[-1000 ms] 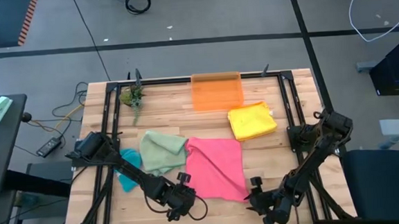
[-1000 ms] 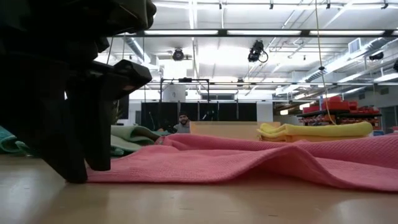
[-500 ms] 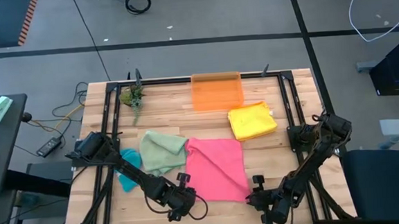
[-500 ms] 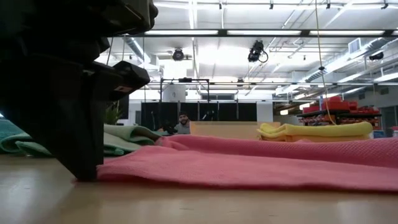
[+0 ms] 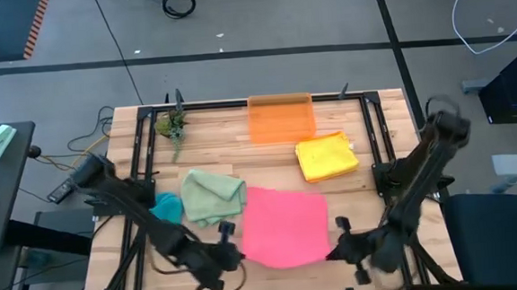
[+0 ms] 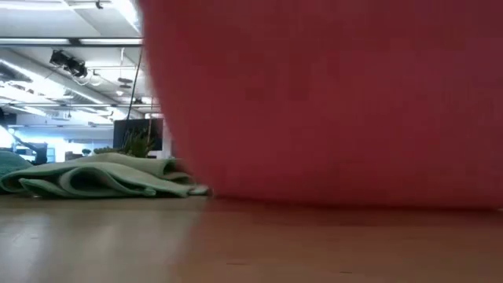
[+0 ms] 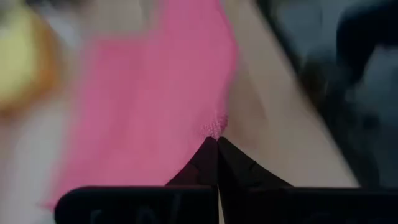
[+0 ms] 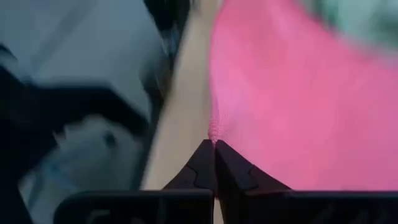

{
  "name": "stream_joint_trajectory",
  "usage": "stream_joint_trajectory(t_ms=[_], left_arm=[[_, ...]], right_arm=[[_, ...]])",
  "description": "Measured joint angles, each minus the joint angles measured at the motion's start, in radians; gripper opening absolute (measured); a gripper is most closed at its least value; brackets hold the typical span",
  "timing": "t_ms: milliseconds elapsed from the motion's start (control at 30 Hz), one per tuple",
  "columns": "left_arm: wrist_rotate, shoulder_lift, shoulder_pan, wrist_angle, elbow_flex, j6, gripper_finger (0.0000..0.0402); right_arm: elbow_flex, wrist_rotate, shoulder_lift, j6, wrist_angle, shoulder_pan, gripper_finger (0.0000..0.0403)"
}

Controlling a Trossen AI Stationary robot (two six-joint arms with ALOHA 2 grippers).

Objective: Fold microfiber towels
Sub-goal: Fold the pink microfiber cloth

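A pink microfiber towel (image 5: pixel 286 226) lies spread near the table's front edge between my two grippers. My left gripper (image 5: pixel 230 254) is shut on its near left corner and my right gripper (image 5: pixel 340 247) on its near right corner. In the low view the raised pink towel (image 6: pixel 330 102) fills most of the picture like a curtain. A sage green towel (image 5: pixel 213 195) lies bunched to the pink one's left, with a teal towel (image 5: pixel 165 207) beside it. A folded yellow towel (image 5: pixel 326 156) rests farther back on the right. My left gripper pinches the pink towel's near left corner (image 7: pixel 214 128) between its two shut fingertips (image 7: pixel 211 155). The corner is lifted off the table, and the towel slopes down from it to its far part (image 5: pixel 284 202) on the wood. My right gripper pinches the near right corner (image 8: pixel 214 130) between its shut fingertips (image 8: pixel 211 155). That corner is raised too. The near edge (image 5: pixel 288 258) runs smooth between the two grippers.
A translucent orange bin (image 5: pixel 281 118) stands at the table's far edge in the middle. A small green plant (image 5: pixel 171 125) sits at the far left. Dark frame rails (image 5: pixel 138 161) run along the table's sides. Bare wood (image 5: pixel 232 147) shows between the bin and the towels.
Both grippers have shut on the pink towel's near corners and gone up with them. The near edge has lifted off the table and now hangs before the low camera. The rumpled towel has been drawn out smooth and squarer, its far part staying on the table.
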Motion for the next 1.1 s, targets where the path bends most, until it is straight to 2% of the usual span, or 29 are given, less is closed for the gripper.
stream_joint_trajectory(t_ms=[100, 233, 367, 500, 567, 667, 833, 933, 1000, 1100], left_arm=[[-0.152, -0.089, -0.008, 0.007, 0.002, 0.037, 0.0002], [-0.254, -0.138, 0.055, 0.022, 0.002, 0.07, 0.0001], [-0.268, -0.158, 0.169, 0.041, 0.002, 0.136, 0.0001], [-0.266, -0.179, 0.286, 0.044, 0.002, 0.203, 0.0001], [-0.24, -0.2, 0.324, 0.053, 0.002, 0.226, 0.0001], [-0.131, -0.219, 0.342, 0.056, 0.002, 0.215, 0.0001], [0.086, -0.213, 0.293, 0.019, 0.003, 0.039, 0.0001], [0.185, -0.176, 0.233, -0.047, 0.002, -0.124, 0.0001], [0.191, -0.13, 0.174, -0.085, 0.001, -0.195, 0.0001], [0.19, -0.018, 0.092, -0.048, 0.002, -0.301, 0.0001]], right_arm=[[0.021, 0.074, -0.129, -0.13, -0.032, 0.01, 0.0006], [0.086, 0.156, -0.248, -0.241, -0.181, -0.028, 0.0004], [0.198, 0.165, -0.311, -0.305, -0.405, -0.1, 0.0003], [0.317, 0.168, -0.319, -0.321, -0.648, -0.178, 0.0003], [0.356, 0.164, -0.318, -0.313, -0.709, -0.198, 0.0003], [0.379, 0.134, -0.305, -0.313, -0.734, -0.2, 0.0003], [0.38, 0.049, -0.226, -0.21, -0.733, -0.147, 0.0003], [0.38, -0.018, -0.113, -0.077, -0.732, -0.091, 0.0003], [0.38, -0.041, -0.014, 0.017, -0.725, -0.04, 0.0003], [0.38, -0.047, 0.164, 0.157, -0.694, 0.029, 0.0003]])
